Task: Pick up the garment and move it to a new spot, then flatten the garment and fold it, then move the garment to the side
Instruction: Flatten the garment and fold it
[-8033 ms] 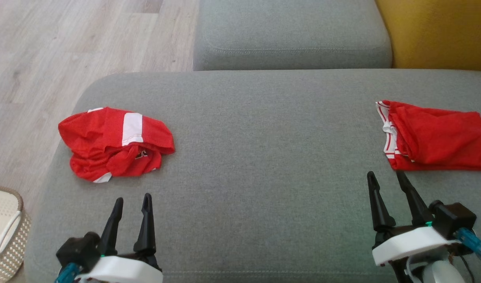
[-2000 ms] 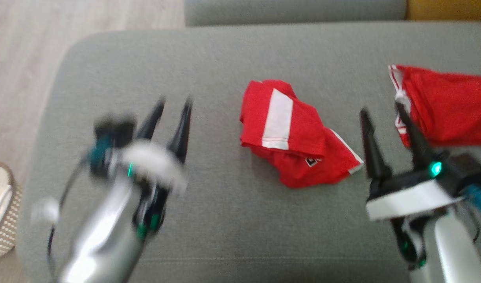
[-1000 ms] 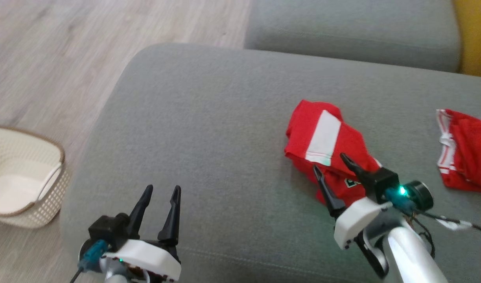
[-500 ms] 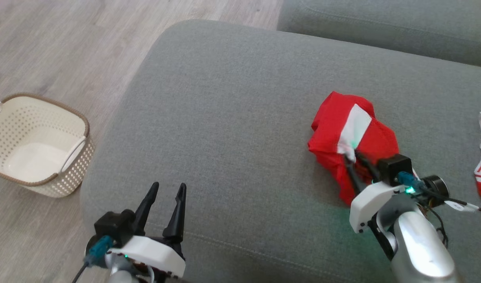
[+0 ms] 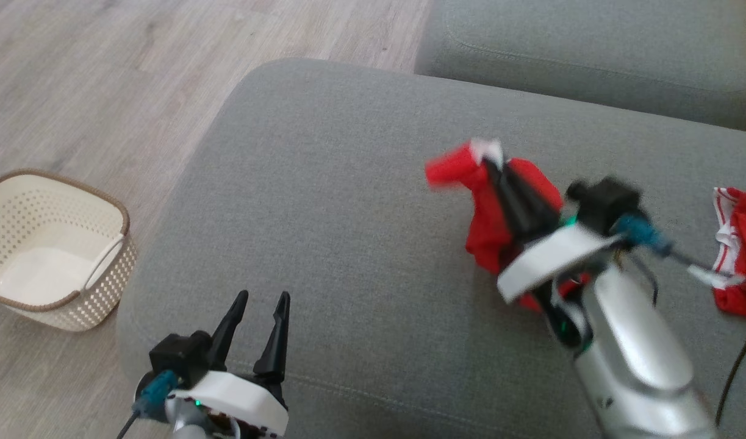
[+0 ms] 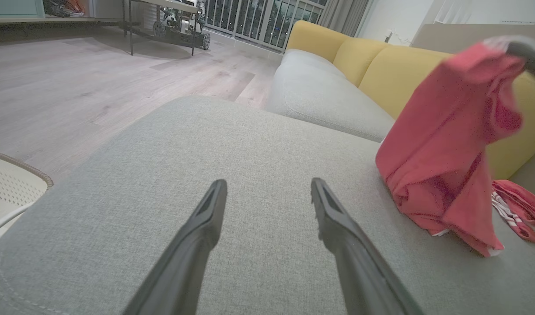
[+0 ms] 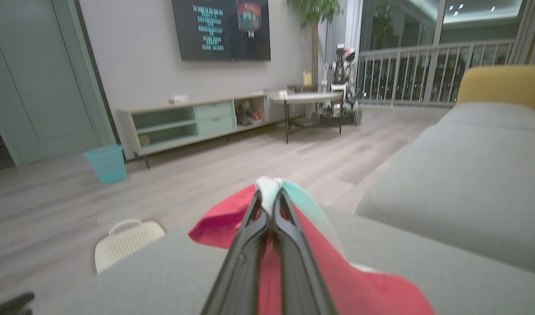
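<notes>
Above the grey sofa (image 5: 348, 213), right claw (image 5: 491, 161) clamped on red garment (image 5: 485, 228), held aloft, left claw (image 5: 263, 296) apart, low

Head camera looking down onto grey fabric sofa cushion (image 5: 348, 213); wrist cameras looking low across it, all sharing red cloth garment (image 6: 442, 144).

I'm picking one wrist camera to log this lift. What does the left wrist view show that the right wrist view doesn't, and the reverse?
Left wrist view adds: the left gripper, open over the grey cushion; the garment hanging full length, lower end down at the cushion; a second red garment lying beyond it. Right wrist view adds: the right gripper shut on the garment's white-trimmed edge; a blue bin and low cabinet across the room. Shared: the garment, the cushion, the pale basket on the floor.
</notes>
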